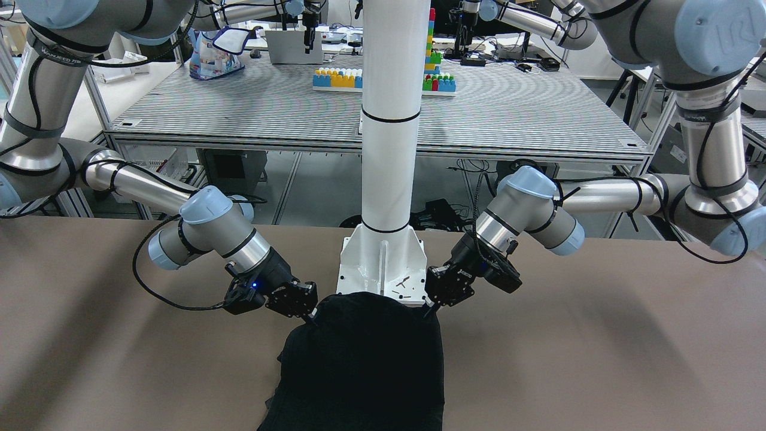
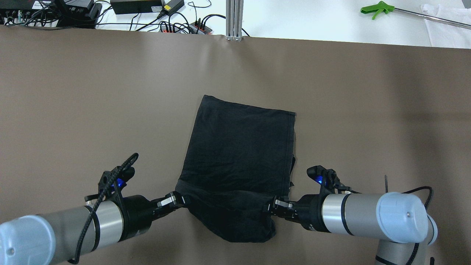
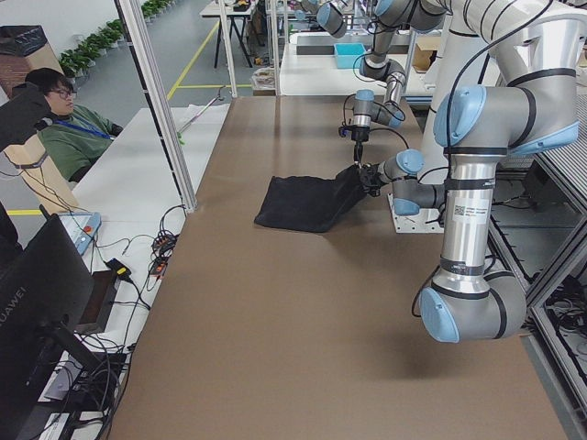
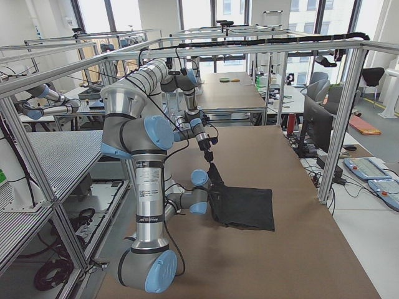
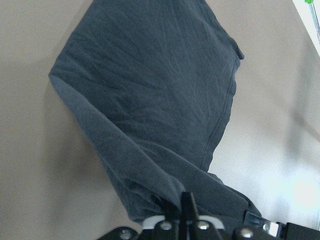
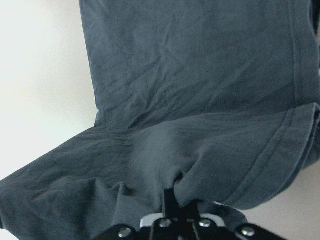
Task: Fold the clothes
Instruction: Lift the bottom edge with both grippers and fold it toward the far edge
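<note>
**Both near corners pinched; fold not yet carried over**

Left gripper (image 2: 181, 200): jaws closed hard on the near-left corner of the black garment (image 2: 239, 154). In the left wrist view the fingers (image 5: 184, 202) sit together with cloth bunched between them.

Right gripper (image 2: 271, 206): also clamped, on the near-right corner. The right wrist view shows the fabric puckering into the fingertips (image 6: 170, 197).

Between the grips, the near hem is raised off the brown table (image 2: 92, 92). It sags, and in the overhead view a loose pouch hangs toward 6 o'clock.

Outward toward 12 o'clock, the rest of the garment lies flat at mid-table. The far hem is straight but skewed, with its left corner nearer 11 and its right corner nearer 1. A sliver of an under-layer shows along the 3 o'clock edge.

The white pillar's base (image 1: 381, 269) stands on the robot's side of the lifted hem. Whether cloth touches it, I cannot tell.

Step, as I judge it: the grasp is done, the lift is well under way, and nothing is folded over.

The next move calls for:
- both arms rising together, evenly spaced, so the hem draws taut
- travelling toward 12 o'clock
- laying the near hem on the far one, then letting go

Watch the slack pouch, which may drag and crease. The skew also means the corners need matching.
</note>
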Motion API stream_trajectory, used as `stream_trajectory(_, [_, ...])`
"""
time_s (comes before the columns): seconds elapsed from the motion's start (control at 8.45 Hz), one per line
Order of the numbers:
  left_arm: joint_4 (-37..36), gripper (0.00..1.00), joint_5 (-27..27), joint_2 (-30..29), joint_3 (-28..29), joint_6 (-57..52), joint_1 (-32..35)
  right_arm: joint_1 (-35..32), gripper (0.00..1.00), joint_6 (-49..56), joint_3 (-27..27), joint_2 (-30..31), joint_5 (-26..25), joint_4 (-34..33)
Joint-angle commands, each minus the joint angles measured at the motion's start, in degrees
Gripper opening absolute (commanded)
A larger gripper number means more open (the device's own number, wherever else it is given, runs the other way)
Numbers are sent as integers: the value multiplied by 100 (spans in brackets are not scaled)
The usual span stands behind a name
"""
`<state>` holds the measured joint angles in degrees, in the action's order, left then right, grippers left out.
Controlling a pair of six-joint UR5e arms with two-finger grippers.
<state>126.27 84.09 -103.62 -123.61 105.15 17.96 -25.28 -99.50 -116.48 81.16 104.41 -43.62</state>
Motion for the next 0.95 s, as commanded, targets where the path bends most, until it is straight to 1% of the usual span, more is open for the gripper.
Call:
stream_trajectory(0.0, [-23,0,396,-490,441,49,637,-301,0,-26,186,-13,1,-15])
stream_trajectory(0.47, [-23,0,406,-1282,1724,49,1086,-601,0,-35,354,-161,-61,-15])
stream_trajectory(0.59, [-23,0,467,-1310,1753,49,1183,-601,0,-35,398,-232,-165,-24])
stream_trajectory(0.71, [12,0,676,-1310,1744,58,1297,-601,0,9,424,-293,-367,-85])
stream_trajectory(0.83, [21,0,687,-1310,1753,67,1350,-601,0,27,468,-398,-560,-225])
